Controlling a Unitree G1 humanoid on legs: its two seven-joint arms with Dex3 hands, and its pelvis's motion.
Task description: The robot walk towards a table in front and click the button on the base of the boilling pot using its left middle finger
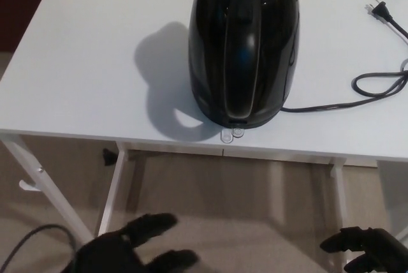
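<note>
A glossy black boiling pot point(243, 43) stands on the white table point(83, 62), handle facing me. Its small clear button lever point(231, 134) sticks out from the base near the table's front edge. My left hand point(131, 250) is low at the bottom left, below the table's edge and well away from the button, fingers spread and holding nothing. My right hand point(370, 250) shows at the bottom right corner, fingers apart and empty.
A black power cord point(376, 85) loops across the table's right side, with its plug point(378, 9) near the far right edge. White table legs point(115, 190) and a crossbar stand over the beige floor below.
</note>
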